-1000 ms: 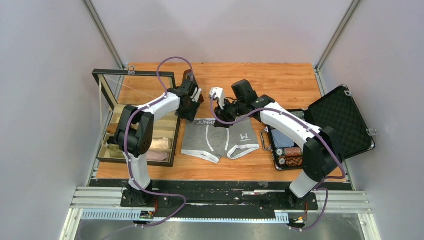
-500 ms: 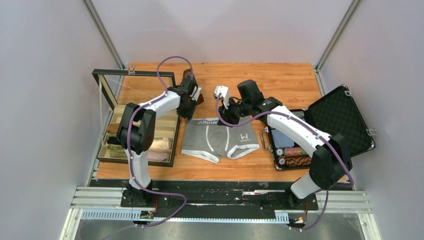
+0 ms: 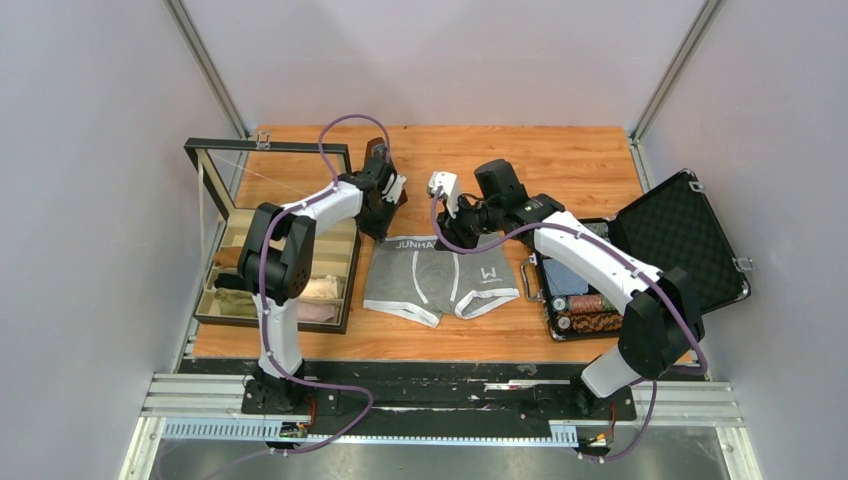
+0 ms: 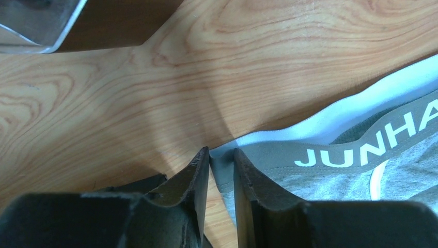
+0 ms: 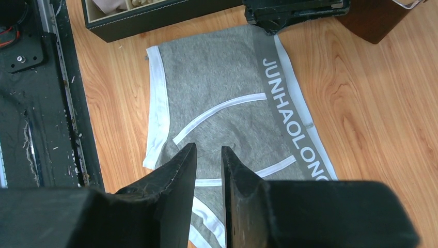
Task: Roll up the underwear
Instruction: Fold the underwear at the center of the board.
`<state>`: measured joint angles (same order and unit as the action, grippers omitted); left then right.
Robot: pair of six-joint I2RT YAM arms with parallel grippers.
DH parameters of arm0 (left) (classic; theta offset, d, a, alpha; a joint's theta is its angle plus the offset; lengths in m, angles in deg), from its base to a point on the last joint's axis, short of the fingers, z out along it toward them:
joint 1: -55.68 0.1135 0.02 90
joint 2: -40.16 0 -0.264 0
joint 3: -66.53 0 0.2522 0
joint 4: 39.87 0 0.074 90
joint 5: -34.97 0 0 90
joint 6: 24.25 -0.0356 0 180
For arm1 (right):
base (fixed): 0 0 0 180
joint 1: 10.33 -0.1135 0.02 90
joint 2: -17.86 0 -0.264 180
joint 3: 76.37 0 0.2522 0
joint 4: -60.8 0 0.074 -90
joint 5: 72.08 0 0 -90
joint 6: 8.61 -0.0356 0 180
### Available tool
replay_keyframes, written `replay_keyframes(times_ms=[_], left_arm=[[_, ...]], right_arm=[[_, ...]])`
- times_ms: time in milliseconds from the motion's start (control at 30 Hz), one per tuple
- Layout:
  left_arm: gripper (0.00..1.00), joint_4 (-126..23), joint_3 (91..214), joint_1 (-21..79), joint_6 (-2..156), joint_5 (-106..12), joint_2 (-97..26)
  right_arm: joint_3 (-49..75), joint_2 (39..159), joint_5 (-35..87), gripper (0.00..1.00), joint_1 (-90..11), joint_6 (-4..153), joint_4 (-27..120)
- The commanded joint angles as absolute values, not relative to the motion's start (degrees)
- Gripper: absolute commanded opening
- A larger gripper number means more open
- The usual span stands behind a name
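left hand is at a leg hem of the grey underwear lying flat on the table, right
Not a leg hem: the left hand is at the waistband corner of the grey underwear, which does lie flat on the table. The left wrist view shows that corner between its fingers.

Top external: fixed, high, behind near edge of table (image 3: 560,160); looked down and forward; farthest view, took in whole tabletop.
Left wrist: rode behind left gripper (image 4: 221,155); pointed steeply down; very close to tabletop; saw only waistband corner of underwear (image 4: 335,186).
Right wrist: rode behind right gripper (image 5: 208,150); sat higher; looked down and toward robot's left; saw most of underwear.
Shared: underwear in all three views; left gripper's tip also in right wrist and top views.
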<state>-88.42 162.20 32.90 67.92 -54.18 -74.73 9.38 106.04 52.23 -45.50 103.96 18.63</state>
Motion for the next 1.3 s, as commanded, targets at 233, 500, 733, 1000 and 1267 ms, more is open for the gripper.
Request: replay_keyframes(times_ms=[233,500,733,1000,1267], left_arm=[[0.09,-89.5,161.4,33.4,68.5,-55.7,-73.2],[0.00,-90.8,162.9,33.4,68.8,-58.4,-69.5],[0.00,-89.9,162.1,33.4,70.3,-54.2,-69.1],[0.00,-88.7,160.8,33.4,70.4,-53.0,-68.7],[0.00,-88.7,161.2,33.4,70.2,-52.6,-68.2]], right_arm=[[8.1,104.1,50.9,0.25,-45.4,104.9,21.1],[12.7,109.9,55.6,0.21,-48.9,110.7,22.4],[13.9,119.2,59.9,0.35,-59.0,115.2,31.3],[12.9,127.0,62.4,0.39,-66.1,121.8,36.0],[16.4,134.5,58.4,0.39,-67.4,123.9,38.7]])
